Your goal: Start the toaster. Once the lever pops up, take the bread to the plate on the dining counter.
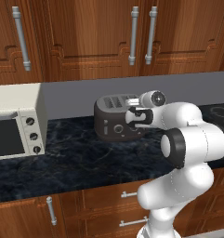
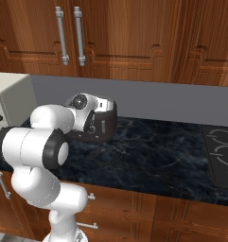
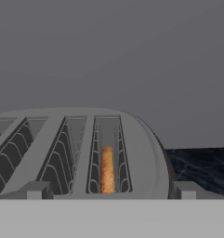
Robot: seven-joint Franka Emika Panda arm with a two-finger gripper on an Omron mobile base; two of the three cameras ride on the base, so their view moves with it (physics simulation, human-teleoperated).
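The dark grey toaster (image 1: 114, 122) stands on the black marbled counter (image 1: 76, 162) against the grey wall, with a round knob on its front. A small slider tab, the lever (image 1: 105, 124), sits at the left end of that front. The tan-brown bread (image 3: 107, 169) stands sunk in the rightmost slot of the toaster (image 3: 67, 148). My gripper (image 1: 132, 102) hovers at the toaster's front right edge, just above its top, pointing toward the wall. The gripper (image 3: 111, 190) is open wide and holds nothing. Past my hand, the toaster (image 2: 106, 126) shows its right end. The plate and the dining counter are out of view.
A cream-white toaster oven (image 1: 16, 125) with a glass door stands to the toaster's left. A black cooktop (image 2: 222, 153) is set into the counter at the far right. Wooden wall cabinets (image 1: 108, 32) hang above, and drawers (image 1: 118, 209) sit below the counter edge.
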